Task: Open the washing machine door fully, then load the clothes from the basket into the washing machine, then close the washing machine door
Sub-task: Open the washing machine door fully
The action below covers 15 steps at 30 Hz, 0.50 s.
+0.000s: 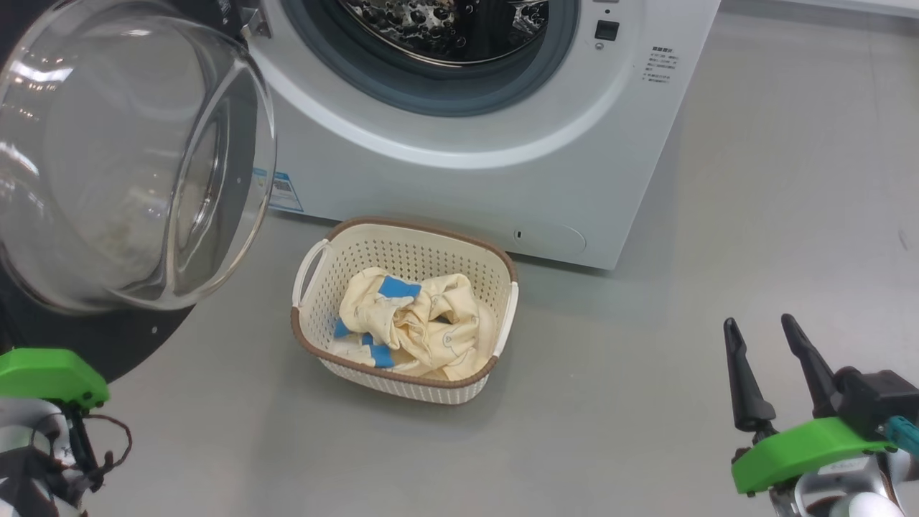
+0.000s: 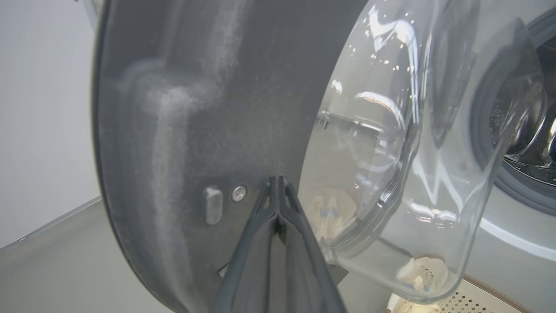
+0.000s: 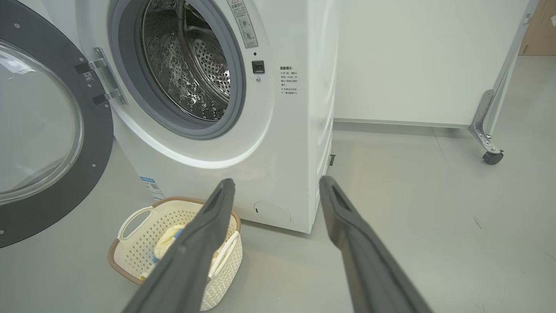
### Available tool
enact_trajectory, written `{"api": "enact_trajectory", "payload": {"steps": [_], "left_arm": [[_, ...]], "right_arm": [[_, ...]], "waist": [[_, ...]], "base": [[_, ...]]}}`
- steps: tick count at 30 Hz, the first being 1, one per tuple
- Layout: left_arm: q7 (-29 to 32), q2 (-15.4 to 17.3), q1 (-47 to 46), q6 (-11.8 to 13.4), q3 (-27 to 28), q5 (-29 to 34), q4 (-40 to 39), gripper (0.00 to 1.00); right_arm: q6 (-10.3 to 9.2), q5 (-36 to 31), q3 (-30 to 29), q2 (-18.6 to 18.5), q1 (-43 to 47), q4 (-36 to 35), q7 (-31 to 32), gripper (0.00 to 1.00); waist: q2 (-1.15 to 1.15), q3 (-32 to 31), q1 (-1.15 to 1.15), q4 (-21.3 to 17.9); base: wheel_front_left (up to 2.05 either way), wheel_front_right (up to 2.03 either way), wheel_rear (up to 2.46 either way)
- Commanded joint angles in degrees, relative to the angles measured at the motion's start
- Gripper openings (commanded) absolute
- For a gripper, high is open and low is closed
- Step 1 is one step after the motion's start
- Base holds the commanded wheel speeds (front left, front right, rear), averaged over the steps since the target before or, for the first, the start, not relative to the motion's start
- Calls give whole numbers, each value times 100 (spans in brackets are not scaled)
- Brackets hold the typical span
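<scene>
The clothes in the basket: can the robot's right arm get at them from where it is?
Probably yes. The right gripper is open, the clothes lie uncovered in the basket, and only floor separates them.

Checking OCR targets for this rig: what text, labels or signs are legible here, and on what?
Nothing is sharp enough to quote.
Printed block on the washing machine front, right of the porthole: too small to read.
Blue sticker at its lower corner: blurred.
Grey strip label at the porthole's upper edge: unreadable.
Small tag on the washing machine door rim: too small.
</scene>
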Motion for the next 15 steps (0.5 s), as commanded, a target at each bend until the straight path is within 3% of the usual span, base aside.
{"api": "enact_trajectory", "payload": {"steps": [1, 15], "left_arm": [[-91, 368, -376, 16, 345, -16, -21, 0], [-131, 535, -779, -154, 740, 77, 691, 0]], "right_arm": [[10, 20, 129, -55, -284, -215, 10, 100], [10, 1, 257, -55, -287, -203, 57, 100]], "waist": [[0, 6, 0, -15], [0, -23, 0, -140]], "base": [[0, 0, 0], [0, 0, 0]]}}
